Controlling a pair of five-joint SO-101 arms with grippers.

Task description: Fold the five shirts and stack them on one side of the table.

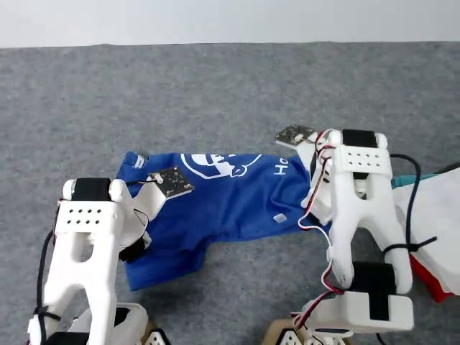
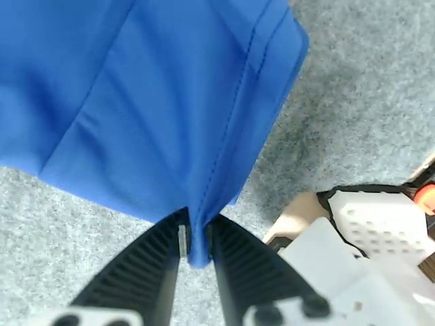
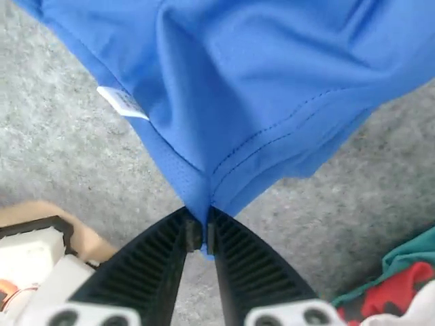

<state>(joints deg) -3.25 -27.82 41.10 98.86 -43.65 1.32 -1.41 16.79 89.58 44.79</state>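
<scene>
Mid-tabletop, blue shirt lies spread; left gripper pinches one edge, right gripper pinches its hem; clothes pile at the right edge.

Bright, even light comes from above. Beyond the left gripper the blue shirt carries soft darker folds fanning out from between the black fingers. The grey table to either side of them is evenly lit, with faint, soft-edged shadows.
</scene>
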